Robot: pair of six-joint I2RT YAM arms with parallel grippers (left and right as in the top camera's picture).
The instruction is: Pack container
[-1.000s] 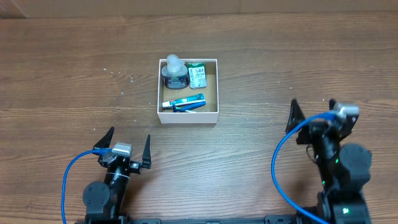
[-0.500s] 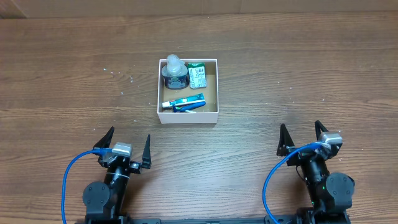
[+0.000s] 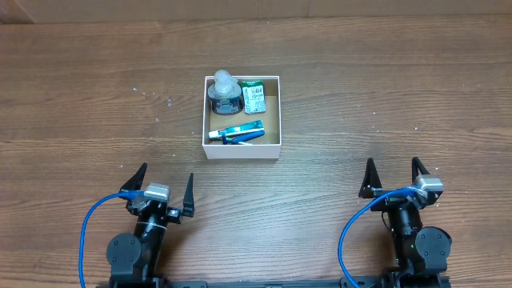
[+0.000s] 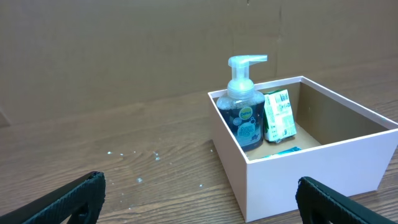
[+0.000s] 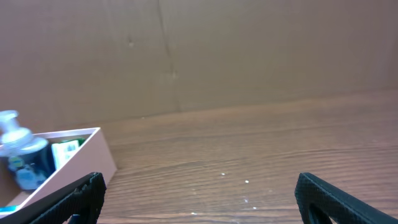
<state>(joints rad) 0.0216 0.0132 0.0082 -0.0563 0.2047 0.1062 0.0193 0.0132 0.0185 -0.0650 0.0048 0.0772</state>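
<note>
The container [image 3: 242,150] is set far-centre, with a pump bottle [image 3: 225,94], packet [image 3: 254,98] and tube [image 3: 238,132] held inside. The left gripper [image 3: 167,171] and right gripper [image 3: 392,162] are spread wide and empty at the near edge. Packing is judged done, so both are best parked clear.

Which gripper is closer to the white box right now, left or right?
Left. The left gripper sits open, a short way off the front-left corner of the container. The right gripper is open too, but far out past its right side.
</note>
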